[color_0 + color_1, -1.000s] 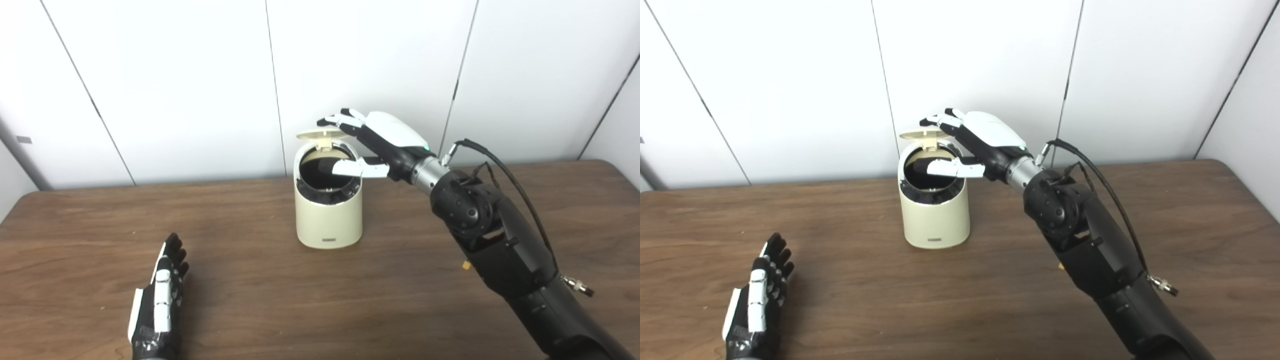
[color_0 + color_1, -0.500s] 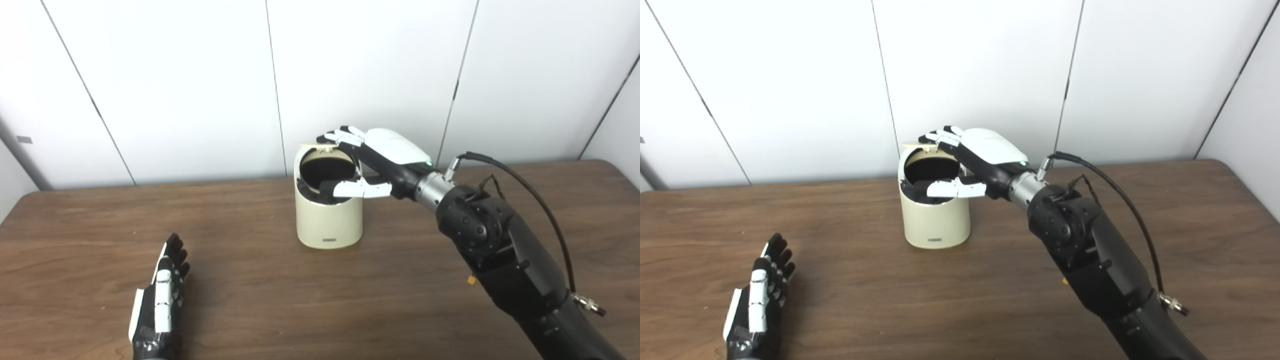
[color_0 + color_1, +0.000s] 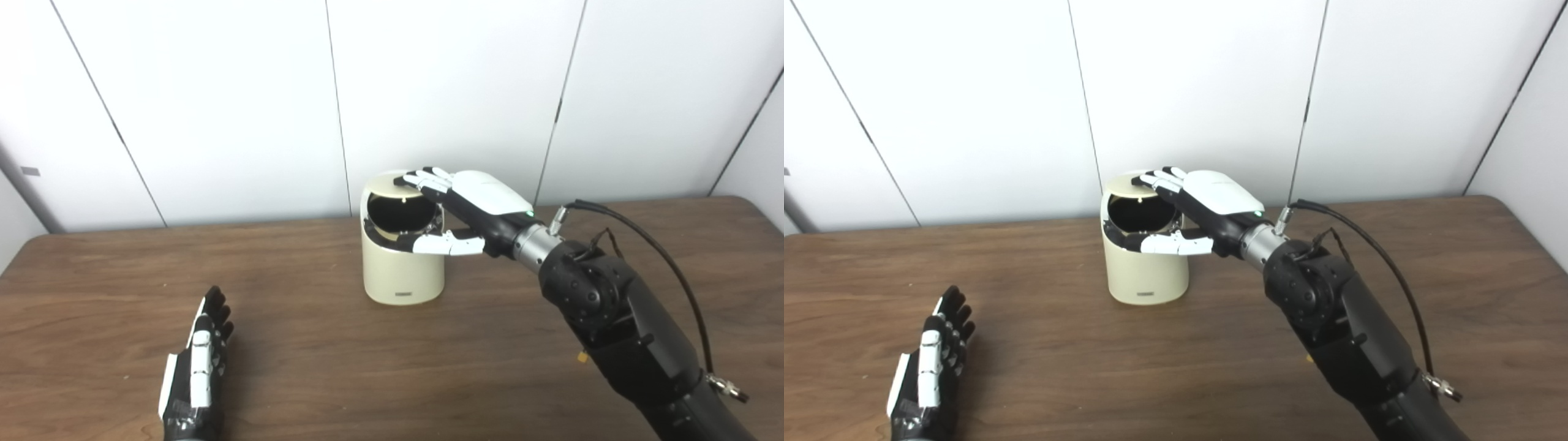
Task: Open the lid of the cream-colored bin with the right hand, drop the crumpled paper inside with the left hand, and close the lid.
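Note:
The cream-colored bin [image 3: 401, 269] stands upright at the middle back of the table. Its round lid [image 3: 389, 185] is tilted low over the dark opening, partly down. My right hand [image 3: 468, 205] is open, its fingers [image 3: 422, 179] resting on top of the lid and its thumb [image 3: 438, 243] stretched along the bin's front rim. My left hand [image 3: 196, 361] is held open above the table at the front left, holding nothing. No crumpled paper shows anywhere; the inside of the bin is dark.
The brown wooden table [image 3: 306, 343] ends at white wall panels [image 3: 214, 92] right behind the bin. A black cable [image 3: 643, 233] loops off my right forearm above the table's right side.
My right hand has come down, pressing the lid from nearly upright to low over the opening. Its thumb moved from across the opening to the front rim. The left hand stayed put.

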Robot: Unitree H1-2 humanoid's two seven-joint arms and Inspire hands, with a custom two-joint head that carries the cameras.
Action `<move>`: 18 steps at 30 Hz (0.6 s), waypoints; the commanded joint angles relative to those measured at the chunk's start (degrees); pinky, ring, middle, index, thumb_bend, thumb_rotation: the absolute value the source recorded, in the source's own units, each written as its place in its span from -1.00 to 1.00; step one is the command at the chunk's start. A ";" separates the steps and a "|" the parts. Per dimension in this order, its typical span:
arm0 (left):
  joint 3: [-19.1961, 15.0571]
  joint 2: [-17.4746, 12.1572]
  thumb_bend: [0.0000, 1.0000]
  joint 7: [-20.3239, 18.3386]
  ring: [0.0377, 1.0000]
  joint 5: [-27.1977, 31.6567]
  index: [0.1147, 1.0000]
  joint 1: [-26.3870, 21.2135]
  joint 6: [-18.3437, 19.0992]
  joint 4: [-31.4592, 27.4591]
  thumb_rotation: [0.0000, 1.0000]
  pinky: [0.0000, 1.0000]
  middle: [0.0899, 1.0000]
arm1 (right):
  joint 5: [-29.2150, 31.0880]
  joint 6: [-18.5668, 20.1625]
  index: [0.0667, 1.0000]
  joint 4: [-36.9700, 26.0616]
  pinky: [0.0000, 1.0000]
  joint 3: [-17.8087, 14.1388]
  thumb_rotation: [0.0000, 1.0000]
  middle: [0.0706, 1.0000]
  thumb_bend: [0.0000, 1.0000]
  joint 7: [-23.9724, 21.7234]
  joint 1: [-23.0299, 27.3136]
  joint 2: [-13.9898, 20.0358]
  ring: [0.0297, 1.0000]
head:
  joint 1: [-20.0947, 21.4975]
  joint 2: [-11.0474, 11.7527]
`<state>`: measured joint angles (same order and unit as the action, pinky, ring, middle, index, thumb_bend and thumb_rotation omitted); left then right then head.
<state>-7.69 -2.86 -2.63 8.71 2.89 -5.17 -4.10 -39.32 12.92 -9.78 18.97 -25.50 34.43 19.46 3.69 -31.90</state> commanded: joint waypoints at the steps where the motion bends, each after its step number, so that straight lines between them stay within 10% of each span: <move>1: 0.71 0.69 -0.13 -0.12 1.00 0.01 1.00 2.22 -0.62 1.16 1.00 1.00 1.00 | -0.39 -0.85 0.83 -1.64 1.00 -0.11 1.00 0.96 0.20 -0.06 1.26 0.73 1.00 | -0.03 -0.19; 18: 0.64 0.81 -0.13 0.14 1.00 0.30 1.00 2.39 0.04 0.47 1.00 1.00 1.00 | -6.83 -4.94 0.93 -0.44 1.00 3.08 1.00 1.00 0.32 1.54 -1.70 1.26 1.00 | -0.47 -0.91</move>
<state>-7.53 -2.80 -2.57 8.74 3.17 -5.09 -4.44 -45.52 9.26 -9.72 21.80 -24.35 31.37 20.25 3.16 -32.78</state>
